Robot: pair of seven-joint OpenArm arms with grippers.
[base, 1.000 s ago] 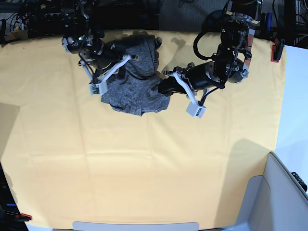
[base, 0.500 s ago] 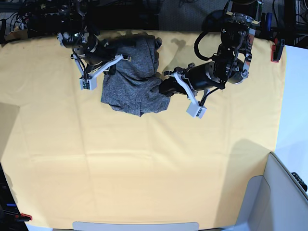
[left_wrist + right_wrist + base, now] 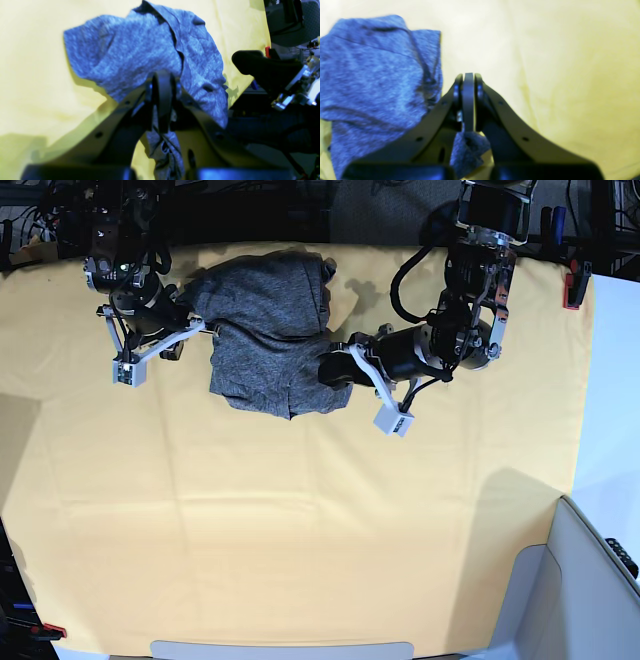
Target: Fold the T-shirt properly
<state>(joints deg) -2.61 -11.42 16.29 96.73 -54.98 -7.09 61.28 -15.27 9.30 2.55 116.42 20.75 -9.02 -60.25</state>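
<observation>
From the left of the base view, the right gripper [image 3: 207, 330] had drawn outward with jaws clamped on a pinch of the T-shirt [image 3: 268, 330], stretching that edge toward the yellow table cloth [image 3: 300, 520]; the heather-grey knit, soft and mottled, sat bunched near the far edge; the left gripper [image 3: 330, 367], nudged slightly inward, was closed on the opposite fold; spreading seemed under way, folding not yet begun.

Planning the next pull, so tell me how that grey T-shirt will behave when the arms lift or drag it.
Probably floppy: the T-shirt lies bunched in soft creases, and cloth sags below the shut left gripper. Likely light for its bulk, since a small pinch in the right gripper holds it. On the yellow table cloth it may drag and bunch rather than slide flat.
</observation>
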